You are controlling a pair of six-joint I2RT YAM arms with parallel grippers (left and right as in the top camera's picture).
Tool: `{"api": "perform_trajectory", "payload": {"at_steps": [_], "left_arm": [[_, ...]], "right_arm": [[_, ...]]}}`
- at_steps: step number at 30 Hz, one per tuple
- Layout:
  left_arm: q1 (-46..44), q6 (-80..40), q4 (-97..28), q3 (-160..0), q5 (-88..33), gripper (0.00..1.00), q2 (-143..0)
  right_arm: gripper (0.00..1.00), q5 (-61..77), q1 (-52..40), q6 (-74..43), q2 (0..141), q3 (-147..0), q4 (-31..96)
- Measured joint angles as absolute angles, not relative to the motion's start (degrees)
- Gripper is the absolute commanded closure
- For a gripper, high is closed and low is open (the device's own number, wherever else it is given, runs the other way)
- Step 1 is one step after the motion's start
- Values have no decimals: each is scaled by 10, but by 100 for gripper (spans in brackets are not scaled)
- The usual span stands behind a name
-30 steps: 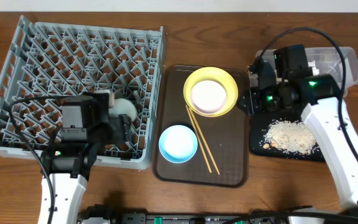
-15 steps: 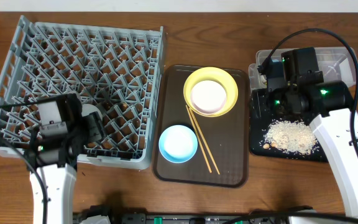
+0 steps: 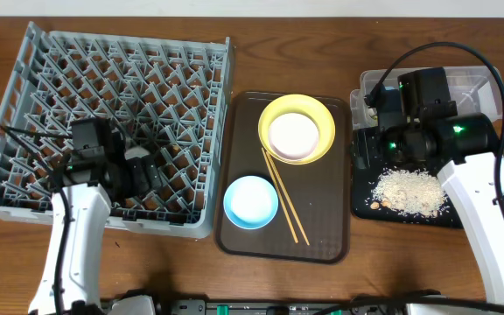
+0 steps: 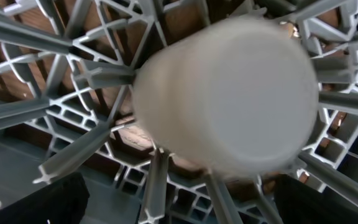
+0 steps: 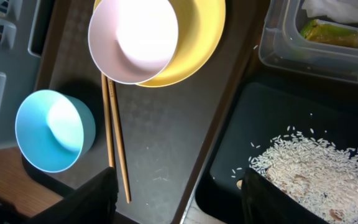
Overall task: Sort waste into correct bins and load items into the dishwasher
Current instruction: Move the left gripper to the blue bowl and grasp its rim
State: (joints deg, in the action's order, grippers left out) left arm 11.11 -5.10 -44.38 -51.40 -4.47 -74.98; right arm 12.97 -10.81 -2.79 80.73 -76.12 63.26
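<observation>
- Since a second ago the left arm has pulled back toward the left side of the dish rack (image 3: 112,52), and the right arm has shifted slightly from the clear tub (image 3: 488,83) toward the black tray (image 3: 361,197).
- The left tool (image 4: 179,186) stands wide open and holds nothing. Its dark fingers (image 4: 36,199) show only at the lower corners of the wrist view.
- Just ahead of it the cream cup (image 4: 225,93), blurred, sits among the rack's upright pegs. Neither finger appears to touch it.
- The right tool (image 5: 179,193) is also spread apart and empty, hanging over the seam between the brown serving tray (image 3: 322,236) and the black tray.
- Rice crumbs (image 3: 407,190) lie heaped in the black tray.
- In the clear tub behind it lie the green-yellow wrapper (image 5: 334,34) and the white napkin (image 5: 340,9).
- On the serving tray the white bowl (image 3: 293,134) sits in the yellow plate (image 3: 322,109) at the far end. The blue bowl (image 3: 250,201) stands at the near left.
- The chopsticks (image 3: 285,197) lie side by side just right of the blue bowl, running from the plate toward the near edge.
- Everything rests on the wooden table (image 3: 392,35).
</observation>
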Motion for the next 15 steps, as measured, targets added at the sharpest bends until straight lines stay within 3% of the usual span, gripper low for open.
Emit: {"api": "perform_trajectory", "payload": {"at_steps": [10,12,13,15], "left_arm": [[85,-65,-447,-560,-110,0,-715],[53,-71,-448,-564,-122,0,-695],[29,-73,-449,-564,-128,0,-686],[-19,-76,-451,-565,-134,0,-680]], "right_arm": [[29,110,-96,-41,807,-761,628],[5,98,-76,-64,807,-761,627],[1,93,-64,-75,807,-761,625],[1,88,-38,-86,807,-761,622]]}}
